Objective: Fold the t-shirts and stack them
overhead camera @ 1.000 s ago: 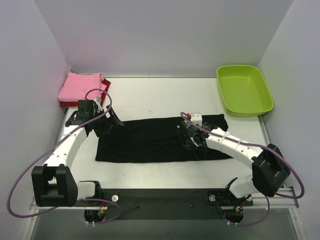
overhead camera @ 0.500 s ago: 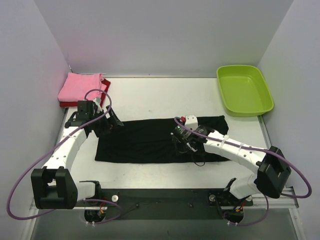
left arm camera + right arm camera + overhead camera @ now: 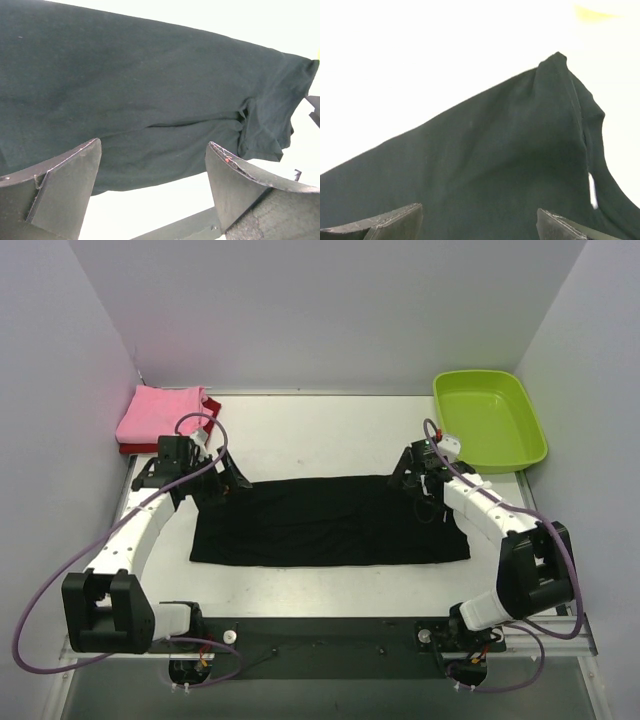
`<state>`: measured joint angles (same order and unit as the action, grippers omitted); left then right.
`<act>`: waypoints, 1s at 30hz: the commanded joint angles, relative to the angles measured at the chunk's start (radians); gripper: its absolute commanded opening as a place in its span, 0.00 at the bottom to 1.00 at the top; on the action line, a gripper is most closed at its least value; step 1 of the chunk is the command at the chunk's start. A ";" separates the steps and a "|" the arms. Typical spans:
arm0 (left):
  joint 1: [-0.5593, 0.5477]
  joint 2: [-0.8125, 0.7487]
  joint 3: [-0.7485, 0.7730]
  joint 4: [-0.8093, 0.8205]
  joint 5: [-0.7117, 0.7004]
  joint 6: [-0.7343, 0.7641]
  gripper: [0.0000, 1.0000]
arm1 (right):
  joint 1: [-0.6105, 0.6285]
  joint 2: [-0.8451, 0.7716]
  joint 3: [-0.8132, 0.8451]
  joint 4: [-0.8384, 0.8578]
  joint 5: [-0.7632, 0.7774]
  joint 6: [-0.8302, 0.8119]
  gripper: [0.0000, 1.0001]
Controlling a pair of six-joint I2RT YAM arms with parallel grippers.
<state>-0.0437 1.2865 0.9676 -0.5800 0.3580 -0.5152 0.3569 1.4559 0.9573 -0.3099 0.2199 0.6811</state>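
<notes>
1. Large black cloth t-shirt (image 3: 330,520) lies flat as a long band on the white table (image 3: 320,430), left of and nearer than the lime-green plastic tub (image 3: 490,420).
2. Folded pink t-shirt (image 3: 160,410) sits on the dark red t-shirt (image 3: 128,448), well left of the tub, so two are stacked.
3. Left gripper (image 3: 228,483) is over the band's end farthest from the tub, jaws wide apart, nothing between them.
4. Right gripper (image 3: 415,480) is over the band's corner nearest the tub, jaws apart, empty.
5. Contact with the cloth is hard to tell; the wrist views suggest both hang just above it.
6. Step, my read: black shirt part-folded, cross-fold pending.
7. Next needs a drop and a pinch through all layers at the tub-side end, then a carry away from the tub.
</notes>
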 commanded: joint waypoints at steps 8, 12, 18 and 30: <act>-0.013 -0.141 -0.044 0.005 0.055 0.035 0.95 | -0.119 0.142 0.003 0.379 -0.214 0.089 1.00; -0.012 -0.142 -0.053 0.003 0.056 0.037 0.95 | -0.119 0.192 -0.002 0.399 -0.257 0.118 1.00; -0.012 -0.122 -0.055 0.005 0.045 0.046 0.97 | -0.119 0.260 0.006 0.431 -0.263 0.115 1.00; 0.004 -0.098 -0.059 0.006 0.038 0.053 0.97 | -0.119 0.512 0.234 0.379 -0.319 0.115 1.00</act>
<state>-0.0502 1.1919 0.9070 -0.5873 0.3931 -0.4843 0.2417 1.8576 1.1038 0.1005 -0.0616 0.7860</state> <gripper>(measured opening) 0.975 0.999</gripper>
